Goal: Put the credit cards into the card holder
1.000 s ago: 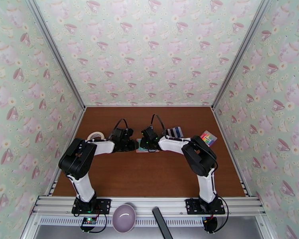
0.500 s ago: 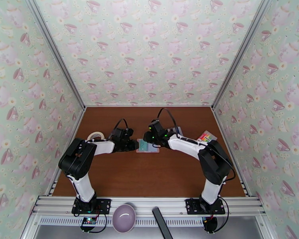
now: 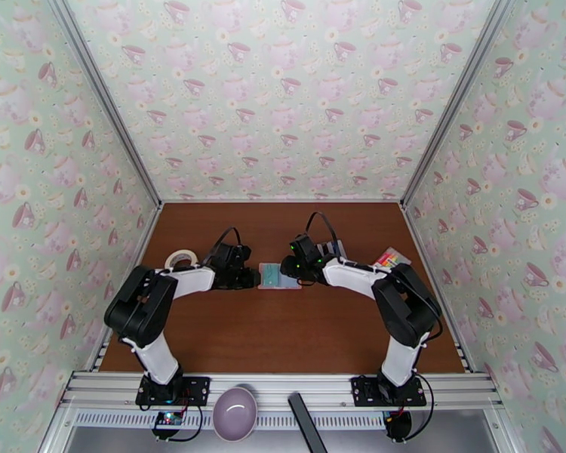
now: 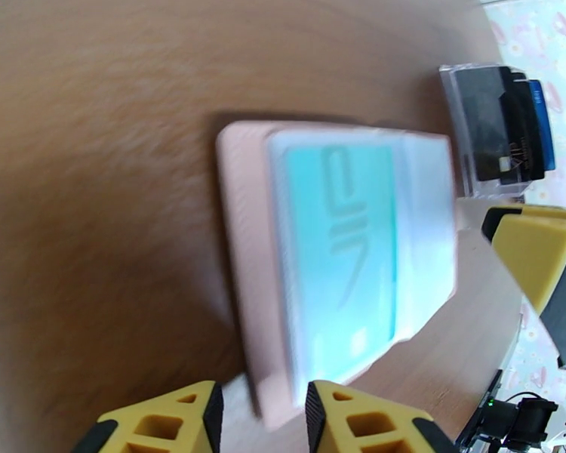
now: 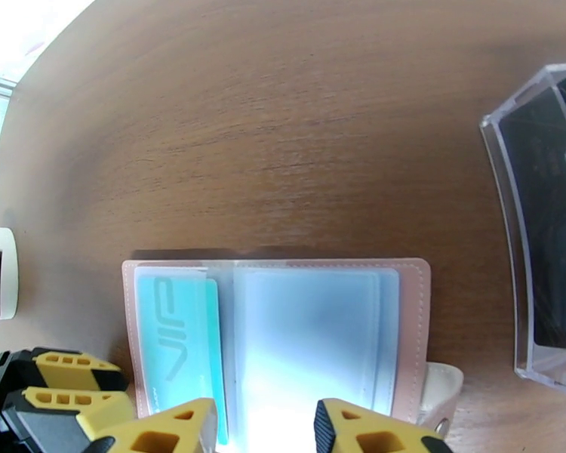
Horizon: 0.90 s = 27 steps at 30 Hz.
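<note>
I see the card holder (image 5: pixel 313 326) lying open flat at mid-table (image 3: pixel 283 334), a teal card (image 5: pixel 176 334) in the pocket nearest my left gripper (image 4: pixel 259 417). That gripper's jaws are narrow, with the holder's corner between the tips, and I cannot tell if they pinch it. My right gripper (image 5: pixel 262 436) hangs over the opposite edge, jaws parted. Just beyond, the credit cards (image 5: pixel 562 220) stand in a clear stand (image 5: pixel 502 183).

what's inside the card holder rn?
The card holder lies open: one teal card tucked in on the left; the right pocket looks empty. Anything behind the card or in pockets underneath is covered.
</note>
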{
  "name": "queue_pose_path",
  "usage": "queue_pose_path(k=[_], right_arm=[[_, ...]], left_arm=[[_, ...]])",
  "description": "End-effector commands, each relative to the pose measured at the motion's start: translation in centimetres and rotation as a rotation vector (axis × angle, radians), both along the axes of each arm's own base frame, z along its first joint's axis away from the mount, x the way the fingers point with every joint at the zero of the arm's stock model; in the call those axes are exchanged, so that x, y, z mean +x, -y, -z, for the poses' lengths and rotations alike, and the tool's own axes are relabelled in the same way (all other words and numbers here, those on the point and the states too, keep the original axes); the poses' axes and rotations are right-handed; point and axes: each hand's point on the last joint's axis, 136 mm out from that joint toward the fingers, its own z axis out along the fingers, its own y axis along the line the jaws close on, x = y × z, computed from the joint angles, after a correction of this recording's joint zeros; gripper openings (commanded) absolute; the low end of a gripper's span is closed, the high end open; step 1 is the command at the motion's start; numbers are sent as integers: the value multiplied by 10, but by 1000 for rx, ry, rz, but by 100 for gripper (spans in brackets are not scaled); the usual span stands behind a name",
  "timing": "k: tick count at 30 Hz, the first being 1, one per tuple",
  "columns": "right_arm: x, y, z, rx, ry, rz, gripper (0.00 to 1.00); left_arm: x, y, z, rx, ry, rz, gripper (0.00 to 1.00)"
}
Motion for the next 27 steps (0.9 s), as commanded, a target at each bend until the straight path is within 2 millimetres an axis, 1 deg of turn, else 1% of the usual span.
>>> queue_pose_path(k=[1,3,5,6,10,14,17,19,20,27], right_arm=[[9,-7,0,4,4,-26,40],[12,-6,2,-4,-1,-29,40],[16,-6,4,-5,-11,-31,39],[16,-6,6,-2,-15,-37,38],[20,-2,8,-12,-22,-41,34],[22,3,10,-29,-30,-46,30],[24,3,11,-38,-34,-52,27],[24,3,12,-45,-39,-55,26],[25,4,12,-52,-40,-54,25],[25,7,22,-93,-68,-59,23]], left_arm=[[2,-4,-21,27,37,-8,36],[0,6,-29,2,48,17,36],[-3,23,-35,-28,68,70,35],[-5,29,-35,-36,69,86,35],[-12,51,-29,-59,65,131,33],[-13,64,-18,-80,63,143,32],[-11,71,-9,-87,63,144,31],[-8,71,-2,-84,64,136,31],[-8,71,1,-79,62,131,31],[-7,61,9,-34,63,95,31]])
